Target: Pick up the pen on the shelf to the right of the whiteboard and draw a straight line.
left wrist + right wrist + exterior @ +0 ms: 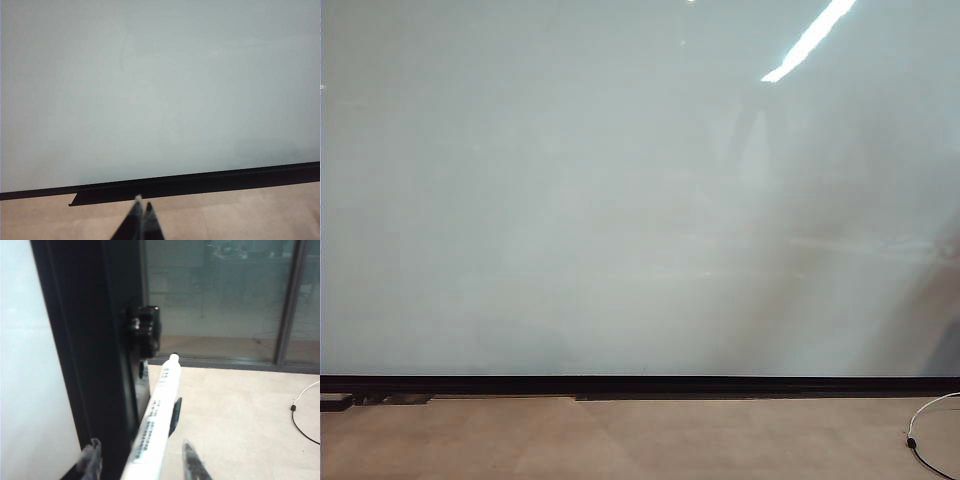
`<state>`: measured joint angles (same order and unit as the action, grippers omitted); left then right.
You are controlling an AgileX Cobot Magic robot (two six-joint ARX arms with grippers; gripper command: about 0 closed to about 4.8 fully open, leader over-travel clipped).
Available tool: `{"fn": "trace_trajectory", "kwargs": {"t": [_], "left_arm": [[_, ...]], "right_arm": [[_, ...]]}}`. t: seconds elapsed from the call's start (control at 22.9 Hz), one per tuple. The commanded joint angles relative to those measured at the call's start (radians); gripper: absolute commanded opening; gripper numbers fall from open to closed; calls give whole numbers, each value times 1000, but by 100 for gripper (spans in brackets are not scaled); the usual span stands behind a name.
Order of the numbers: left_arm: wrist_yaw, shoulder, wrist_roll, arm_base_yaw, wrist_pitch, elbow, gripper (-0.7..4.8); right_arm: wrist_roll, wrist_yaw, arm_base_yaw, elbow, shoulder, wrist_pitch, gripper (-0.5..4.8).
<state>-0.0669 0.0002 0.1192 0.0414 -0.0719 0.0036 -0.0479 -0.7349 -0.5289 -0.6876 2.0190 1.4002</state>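
The whiteboard (pixel 620 200) fills the exterior view, where neither gripper shows and no straight line is visible on its face. In the right wrist view the pen (pixel 159 405), a slim white barrel with printed text, lies along the black shelf (pixel 95 365) at the whiteboard's (pixel 25 340) edge. My right gripper (pixel 140 443) straddles the pen, open, with a gap between the barrel and each of its fingers (pixel 93 450). My left gripper (pixel 141 204) is shut on nothing, hanging in front of the whiteboard (pixel 160 90) over the tan floor.
A black strip (pixel 640 384) runs along the board's lower edge. A white cable with a black end (pixel 920 430) lies on the floor at the right, cable (pixel 300 415). A black bracket (pixel 145 330) sits on the shelf beyond the pen. Glass panels (pixel 220 295) stand behind.
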Motion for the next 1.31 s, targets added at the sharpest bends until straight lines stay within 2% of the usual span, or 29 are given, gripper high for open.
{"fn": "trace_trajectory", "kwargs": {"t": [0.04,0.13,0.31,0.44,0.57,0.7,0.79,0.83,0.92,1.0,1.05,1.09,1.13,1.22,1.31], "left_arm": [[0,0,1,0,5,3,-5],[0,0,1,0,5,3,-5],[0,0,1,0,5,3,-5],[0,0,1,0,5,3,-5],[0,0,1,0,5,3,-5],[0,0,1,0,5,3,-5],[0,0,1,0,5,3,-5],[0,0,1,0,6,3,-5],[0,0,1,0,5,3,-5],[-1,0,1,0,6,3,-5],[0,0,1,0,5,3,-5],[0,0,1,0,5,3,-5],[0,0,1,0,5,3,-5],[0,0,1,0,5,3,-5],[0,0,1,0,5,3,-5]], "right_arm": [[-5,-10,1,-2,-6,16,206],[-4,-27,2,-1,-6,16,166],[-5,-28,2,-1,-5,16,165],[-5,-31,3,-1,-5,15,84],[-5,-31,9,-1,-6,15,81],[-5,-52,13,-1,-6,15,20],[-5,-47,11,0,-11,15,15],[-7,-35,5,1,-27,15,-6],[-17,-22,-5,1,-62,15,-6],[-32,56,-21,2,-125,2,-6],[-30,150,-31,2,-172,-51,-6],[-30,179,-40,2,-195,-90,-6],[-14,232,-52,2,-246,-195,-6],[26,262,-63,3,-293,-288,-6],[10,267,-66,28,-339,-304,-6]]}}
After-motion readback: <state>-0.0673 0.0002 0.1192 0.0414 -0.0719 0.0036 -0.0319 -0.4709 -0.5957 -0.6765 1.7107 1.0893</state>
